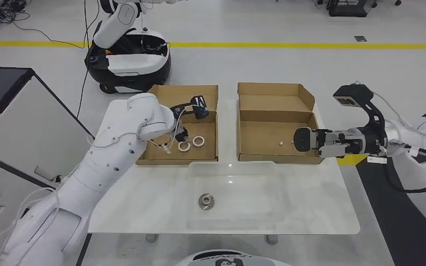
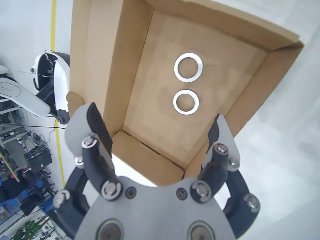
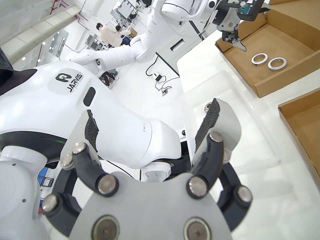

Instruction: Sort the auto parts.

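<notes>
Two silver rings (image 1: 183, 146) (image 1: 198, 141) lie side by side on the floor of the left cardboard box (image 1: 200, 91). My left gripper (image 2: 155, 112) hangs open well above that floor, beside the rings (image 2: 186, 102) (image 2: 188, 67), holding nothing. It also appears in the top view (image 1: 168, 145). The right cardboard box (image 1: 266, 105) holds two small pale parts (image 1: 281, 141). Over that box's right end my right gripper (image 1: 299, 139) stands open and empty (image 3: 152, 111). A round grey metal part (image 1: 207, 201) lies on the table in front of the boxes.
The white table (image 1: 313, 213) carries a shallow clear tray (image 1: 266, 193) around the grey part. Both boxes have their lids folded back. Another robot's base (image 1: 130, 63) stands on the floor behind the table, and a dark-framed cabinet (image 1: 20, 100) at the left.
</notes>
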{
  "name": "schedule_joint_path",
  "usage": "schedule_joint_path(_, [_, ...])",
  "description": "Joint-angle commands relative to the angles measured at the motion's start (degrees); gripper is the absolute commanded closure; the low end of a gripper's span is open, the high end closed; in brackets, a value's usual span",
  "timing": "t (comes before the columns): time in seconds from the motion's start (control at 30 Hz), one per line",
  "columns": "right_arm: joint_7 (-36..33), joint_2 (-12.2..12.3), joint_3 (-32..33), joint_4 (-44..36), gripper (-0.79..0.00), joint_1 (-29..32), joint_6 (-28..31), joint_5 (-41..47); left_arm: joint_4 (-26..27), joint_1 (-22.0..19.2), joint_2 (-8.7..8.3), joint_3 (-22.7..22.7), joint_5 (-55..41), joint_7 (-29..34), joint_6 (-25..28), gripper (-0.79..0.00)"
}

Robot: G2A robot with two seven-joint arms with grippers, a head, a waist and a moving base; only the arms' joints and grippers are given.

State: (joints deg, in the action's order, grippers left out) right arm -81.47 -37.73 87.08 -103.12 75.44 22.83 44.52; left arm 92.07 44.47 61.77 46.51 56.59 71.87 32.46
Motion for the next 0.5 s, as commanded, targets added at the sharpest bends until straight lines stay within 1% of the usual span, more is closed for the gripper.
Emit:
schedule_joint_path(0.0, [0.0, 0.0, 0.0, 0.0, -0.785, 0.0, 0.0, 0.0, 4.6, 0.6, -0.97, -0.2, -3.7, 2.1, -2.1, -0.785])
schedule_joint_path(0.03, [0.0, 0.0, 0.0, 0.0, -0.785, 0.0, 0.0, 0.0, 5.8, 0.8, -1.3, -0.5, -4.7, 2.6, -2.7, -0.785])
schedule_joint_path(0.13, [0.0, 0.0, 0.0, 0.0, -0.785, 0.0, 0.0, 0.0, 11.8, 0.3, -3.1, -2.4, -10.5, 5.6, -5.7, -0.785])
schedule_joint_path(0.23, [0.0, 0.0, 0.0, 0.0, -0.785, 0.0, 0.0, 0.0, 17.2, -1.1, -4.79, -4.4, -15.5, 8.6, -8.7, -0.785])
schedule_joint_path(0.37, [0.0, 0.0, 0.0, 0.0, -0.785, 0.0, 0.0, 0.0, 22.5, -3.4, -6.91, -6.7, -21.8, 11.4, -11.5, -0.785])
schedule_joint_path(0.47, [0.0, 0.0, 0.0, 0.0, -0.785, 0.0, 0.0, 0.0, 25.5, -4.4, -8.07, -7.7, -24.8, 12.9, -12.9, -0.785])
